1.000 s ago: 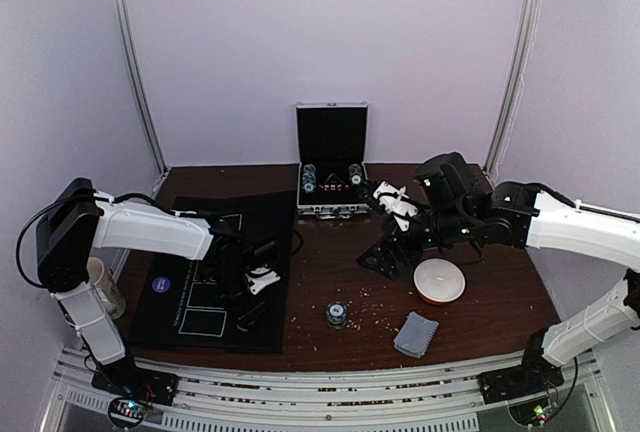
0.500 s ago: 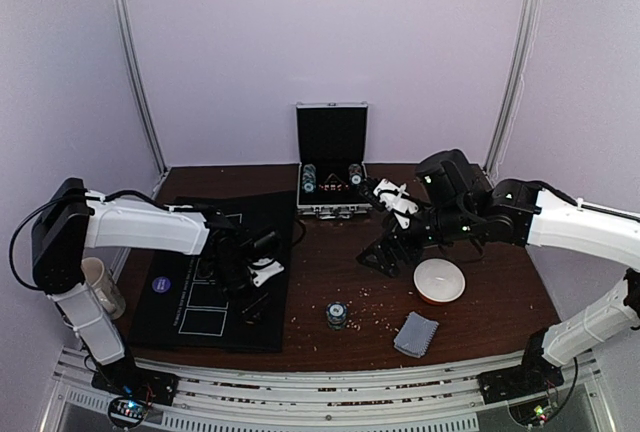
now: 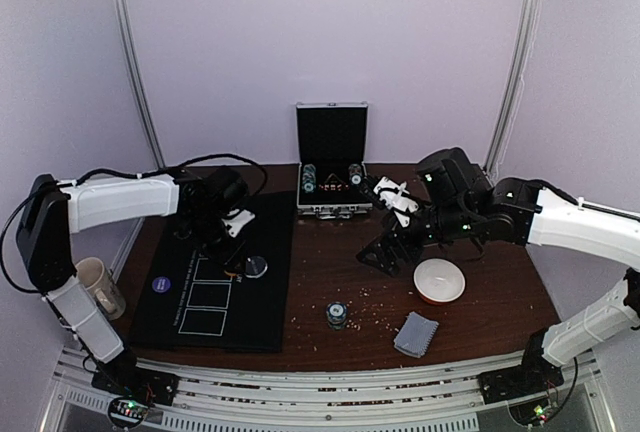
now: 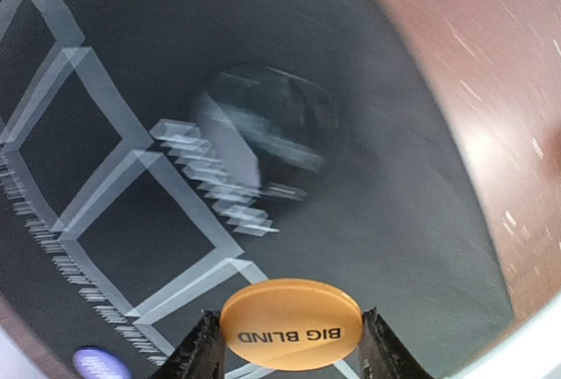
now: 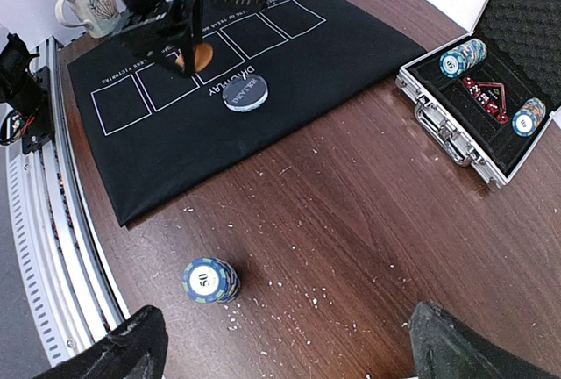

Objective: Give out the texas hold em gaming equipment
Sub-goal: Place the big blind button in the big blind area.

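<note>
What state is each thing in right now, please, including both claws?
Left claw: shut on the orange Big Blind button, above the black mat.
Right claw: open, holding nothing.
Case: lid open, chips inside.
Dark round button: lying flat on the mat.
Chip stack: upright on the table.
Bowl: upright, empty.
Mug: upright.

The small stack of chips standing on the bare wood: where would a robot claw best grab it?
Probably by its curved sides, low down, from straight above. The stack stands upright like a short cylinder, with bare wood all round, leaving room either side.
</note>
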`<state>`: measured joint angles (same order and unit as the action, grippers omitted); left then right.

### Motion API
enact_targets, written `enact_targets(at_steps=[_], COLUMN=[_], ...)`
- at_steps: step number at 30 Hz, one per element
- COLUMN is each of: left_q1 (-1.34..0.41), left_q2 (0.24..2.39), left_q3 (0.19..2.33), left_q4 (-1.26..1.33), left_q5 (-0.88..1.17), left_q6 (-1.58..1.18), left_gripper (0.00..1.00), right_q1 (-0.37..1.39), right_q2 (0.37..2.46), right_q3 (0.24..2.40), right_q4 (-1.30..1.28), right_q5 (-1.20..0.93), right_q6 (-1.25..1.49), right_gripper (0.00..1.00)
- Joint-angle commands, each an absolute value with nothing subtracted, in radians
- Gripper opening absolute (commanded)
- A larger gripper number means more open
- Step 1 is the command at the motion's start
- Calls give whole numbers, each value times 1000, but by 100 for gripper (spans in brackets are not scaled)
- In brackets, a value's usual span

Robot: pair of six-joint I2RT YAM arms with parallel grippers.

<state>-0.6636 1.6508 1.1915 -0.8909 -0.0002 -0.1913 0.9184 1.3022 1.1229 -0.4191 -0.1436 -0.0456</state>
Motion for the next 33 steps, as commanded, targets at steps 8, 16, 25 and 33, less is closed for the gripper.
enact_targets(at_steps=[8, 16, 25, 33], left_q1=[-241, -118, -96, -95], left_q2=[1856, 2143, 2224, 2205], left_q3=[1518, 1769, 1758, 1766], left_q4=[-863, -866, -858, -853], left_q5=[-188, -255, -267, -272], left_q6=[-62, -51, -33, -28], left_gripper=[45, 44, 48, 85], right_q1=[915, 914, 915, 915], right_q2=[1289, 1284, 1289, 1291], right_q3=[1142, 1142, 1144, 1158], right_q4=[-431, -435, -435, -437], right_q5=[-133, -117, -117, -117], right_q6=[-46, -38, -28, -14], right_gripper=[99, 99, 99, 99])
